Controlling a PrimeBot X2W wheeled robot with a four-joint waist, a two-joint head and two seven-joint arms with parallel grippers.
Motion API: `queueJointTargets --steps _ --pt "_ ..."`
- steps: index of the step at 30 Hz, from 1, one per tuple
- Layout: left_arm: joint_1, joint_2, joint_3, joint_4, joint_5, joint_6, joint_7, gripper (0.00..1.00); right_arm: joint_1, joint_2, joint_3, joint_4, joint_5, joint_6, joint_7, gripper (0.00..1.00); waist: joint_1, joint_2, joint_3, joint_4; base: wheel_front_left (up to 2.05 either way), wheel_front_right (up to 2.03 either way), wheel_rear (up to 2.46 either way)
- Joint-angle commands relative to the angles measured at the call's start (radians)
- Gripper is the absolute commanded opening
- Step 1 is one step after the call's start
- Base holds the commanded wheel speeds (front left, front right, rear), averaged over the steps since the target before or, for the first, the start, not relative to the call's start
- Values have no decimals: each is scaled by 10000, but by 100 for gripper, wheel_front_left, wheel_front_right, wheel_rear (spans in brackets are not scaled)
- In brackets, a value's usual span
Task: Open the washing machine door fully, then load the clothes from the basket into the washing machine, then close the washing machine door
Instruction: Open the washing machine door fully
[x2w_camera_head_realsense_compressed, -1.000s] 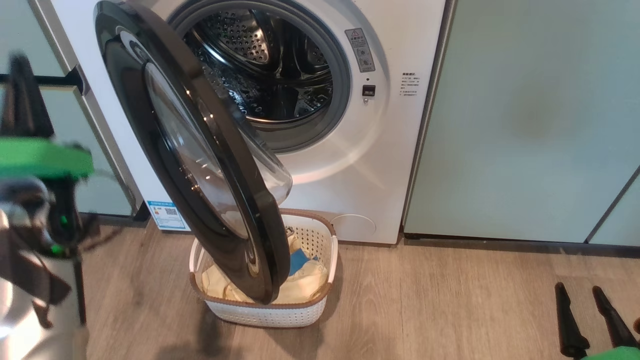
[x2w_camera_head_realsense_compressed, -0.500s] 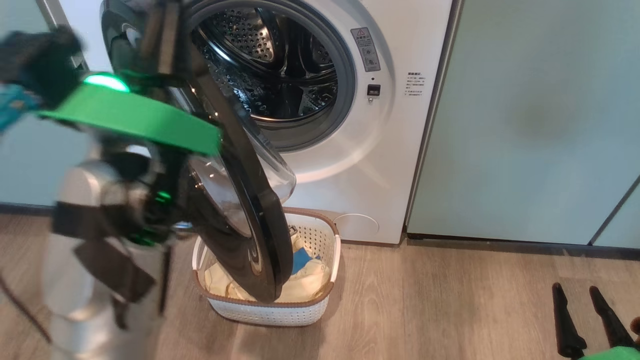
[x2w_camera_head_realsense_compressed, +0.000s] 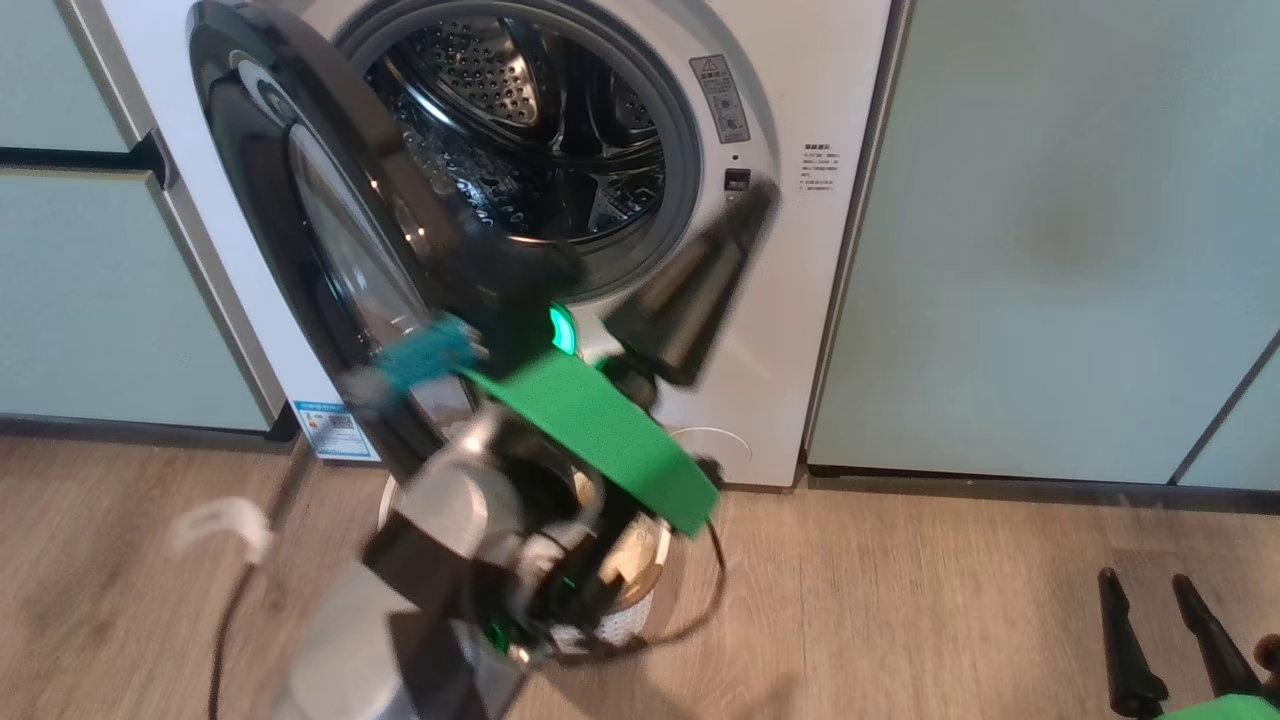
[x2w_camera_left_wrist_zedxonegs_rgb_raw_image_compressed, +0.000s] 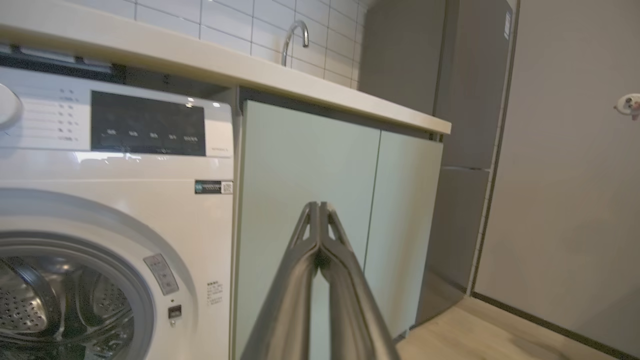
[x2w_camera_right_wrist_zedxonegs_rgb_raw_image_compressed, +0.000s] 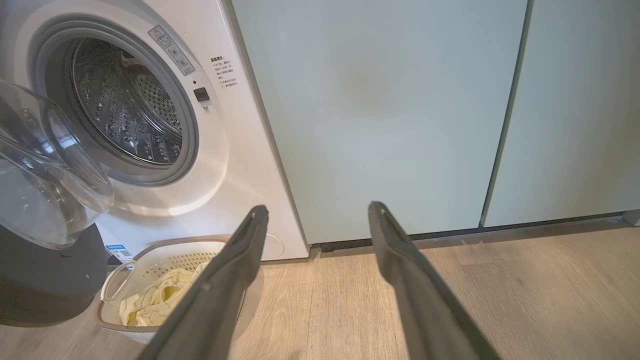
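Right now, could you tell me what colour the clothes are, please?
The clothes are pale yellow, clearest in the right wrist view.

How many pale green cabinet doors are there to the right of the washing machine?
2. One cabinet door stands right beside the washing machine; the second cabinet door is next along, farther right. In the left wrist view the counter ends there, so none seem hidden.

Clothes (x2w_camera_right_wrist_zedxonegs_rgb_raw_image_compressed: 150, 302) in basket (x2w_camera_right_wrist_zedxonegs_rgb_raw_image_compressed: 167, 260), basket before washing machine (x2w_camera_right_wrist_zedxonegs_rgb_raw_image_compressed: 250, 165), cabinets (x2w_camera_right_wrist_zedxonegs_rgb_raw_image_compressed: 390, 110) to its right
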Motion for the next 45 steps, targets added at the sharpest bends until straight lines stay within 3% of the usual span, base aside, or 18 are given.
queueJointTargets --steps 1,19,31,45 --pt "-260 102 -10 -59 120 61 -87 0 -394 -324 219 -266 -2 -29 -97 100 0 0 9 -28 0 0 0" --pt "805 81 -2865 2108 850 651 -1695 0 -436 -436 280 -271 43 -29 -97 100 0 0 214 -298 0 0 0" --pt "1095 87 -3382 3963 1334 1044 -2633 0 -469 -399 267 -298 21 -29 -97 100 0 0 315 -257 0 0 0" --pt "1019 81 -3878 6359 1039 1518 -3878 0 -541 -396 316 -274 23 -29 -97 100 0 0 394 -281 0 0 0"
